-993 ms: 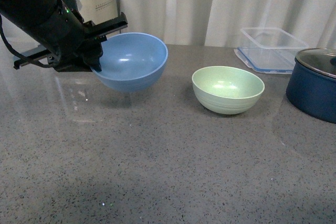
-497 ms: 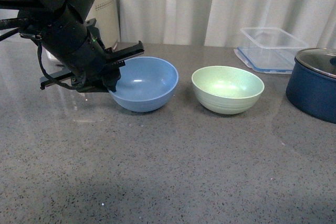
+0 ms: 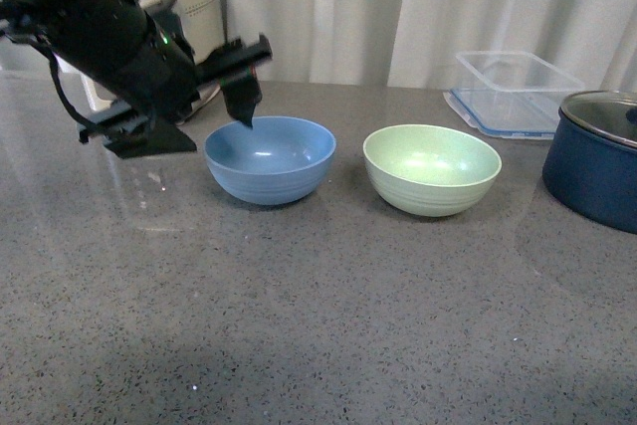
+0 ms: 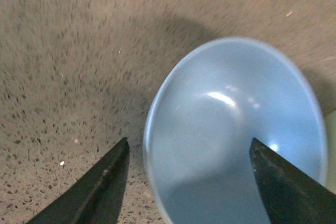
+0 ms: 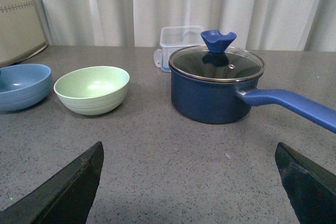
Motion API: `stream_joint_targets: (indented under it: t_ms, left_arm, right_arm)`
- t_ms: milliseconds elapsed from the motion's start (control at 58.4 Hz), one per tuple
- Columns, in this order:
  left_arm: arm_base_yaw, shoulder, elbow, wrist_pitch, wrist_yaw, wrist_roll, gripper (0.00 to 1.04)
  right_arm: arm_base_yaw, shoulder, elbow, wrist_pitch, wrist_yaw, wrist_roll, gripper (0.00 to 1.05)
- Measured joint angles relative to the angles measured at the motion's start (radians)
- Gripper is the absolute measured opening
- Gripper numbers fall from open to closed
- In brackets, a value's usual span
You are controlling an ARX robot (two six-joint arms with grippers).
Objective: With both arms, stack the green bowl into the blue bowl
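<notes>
Grey speckled stone makes up the worktop [image 3: 328, 325], and white curtains [image 3: 398, 7] hang along its far edge. We see the blue bowl [image 3: 270, 158] standing upright on the worktop, left of the middle and nearer the far edge than the near one. The green bowl [image 3: 432, 169] stands upright just to its right. A narrow strip of bare worktop separates them, so the two do not touch, and both bowls are empty.

The left gripper [image 3: 219, 136] hangs at the blue bowl's left side with its jaws spread wide and nothing held between them. In the left wrist view one finger [image 4: 100, 187] is over bare worktop outside the rim. The other finger [image 4: 286, 187] is over the bowl's hollow, so the rim lies between them. We cannot tell whether either finger touches the bowl.

The right gripper [image 5: 189, 146] does not show in the front view. Its own wrist view shows its two fingers far apart above the worktop with nothing between them, well short of the green bowl.

A navy saucepan [image 3: 594, 171] with a glass lid [image 3: 605, 112] sits at the right edge. A clear plastic container [image 3: 516, 92] sits behind it toward the far right corner. A pale toaster [image 3: 189, 5] stands toward the far left corner, partly hidden by the left arm [image 3: 100, 27].
</notes>
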Motion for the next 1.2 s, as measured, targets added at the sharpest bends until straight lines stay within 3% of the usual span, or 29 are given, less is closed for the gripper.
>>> stream_joint_targets:
  t_ms: [120, 137, 223, 342, 548, 651, 839, 925, 1199]
  left_arm:
    - [0.005, -0.235, -0.186, 0.282, 0.029, 0.08, 0.97]
    - [0.004, -0.293, -0.238, 0.362, -0.009, 0.122, 0.97]
    - [0.006, -0.449, -0.419, 0.644, -0.207, 0.284, 0.81]
    - [0.038, -0.579, -0.642, 0.823, -0.219, 0.396, 0.6]
    - [0.079, -0.653, -0.919, 0.91, -0.184, 0.437, 0.26]
    - [0.099, -0.764, -1.039, 0.961, -0.158, 0.442, 0.04]
    - [0.135, -0.9, -1.216, 0.979, -0.128, 0.451, 0.04]
    - [0.178, -0.949, -1.256, 0.978, -0.069, 0.451, 0.04]
    - [0.199, -1.099, -1.356, 0.925, -0.066, 0.451, 0.04]
  right_arm:
    - [0.0, 0.0, 0.0, 0.0, 0.0, 0.0, 0.95]
    - [0.0, 0.0, 0.0, 0.0, 0.0, 0.0, 0.95]
    - [0.0, 0.0, 0.0, 0.0, 0.0, 0.0, 0.95]
    - [0.0, 0.0, 0.0, 0.0, 0.0, 0.0, 0.95]
    - [0.0, 0.0, 0.0, 0.0, 0.0, 0.0, 0.95]
    - [0.0, 0.0, 0.0, 0.0, 0.0, 0.0, 0.95]
    - [0.0, 0.0, 0.0, 0.0, 0.0, 0.0, 0.95]
    - [0.0, 0.0, 0.0, 0.0, 0.0, 0.0, 0.95]
    - [0.0, 0.0, 0.0, 0.0, 0.0, 0.0, 0.95]
